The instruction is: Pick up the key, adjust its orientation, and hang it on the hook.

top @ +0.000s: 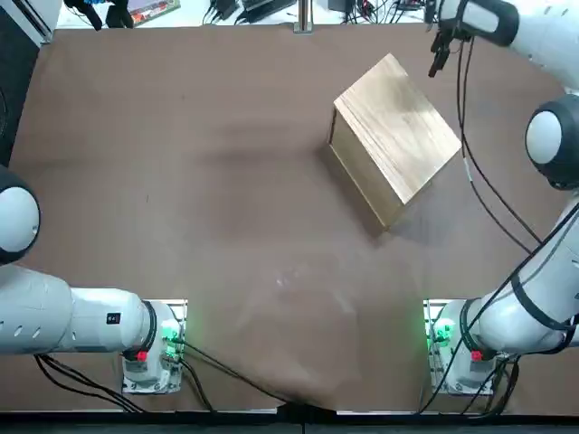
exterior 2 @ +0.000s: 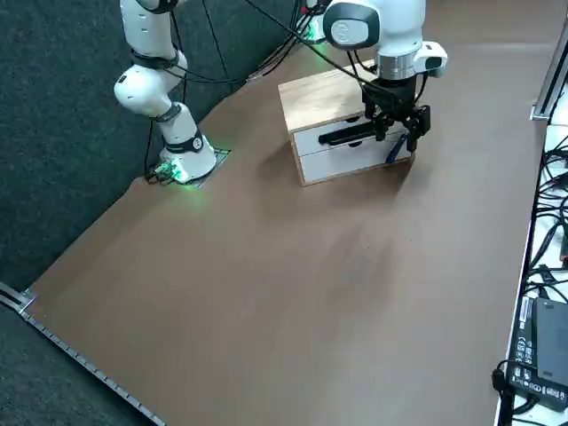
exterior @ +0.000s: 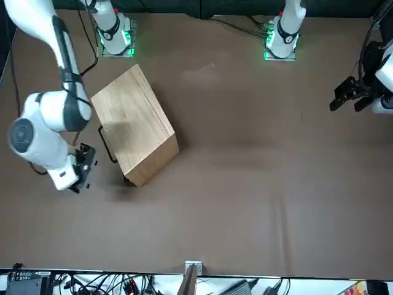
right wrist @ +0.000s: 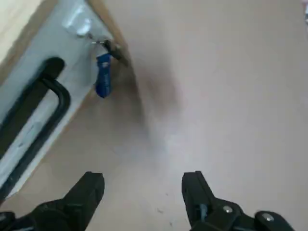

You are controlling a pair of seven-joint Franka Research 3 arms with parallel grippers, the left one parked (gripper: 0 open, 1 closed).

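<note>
This looks like a robotics lab, its work surface a broad brown-covered table (top: pixel 226 208). On the clock face of the top view, white robot arm bases with green lights stand bolted to metal plates near seven-thirty (top: pixel 158 348) and four o'clock (top: pixel 461 348), trailing black cables (top: pixel 240 375). The right gripper (right wrist: pixel 143 178), its fingers spread, hangs between one and two o'clock, beside a wooden drawer box (top: pixel 393 136) at two. Past the twelve o'clock edge, a metal post (top: pixel 304 16) rises by a white surface (top: pixel 199 14) strewn with wiring and dark electronics boxes (exterior 2: pixel 541 342). Dark grey flooring (exterior 2: pixel 62 151) shows at ten o'clock.
</note>
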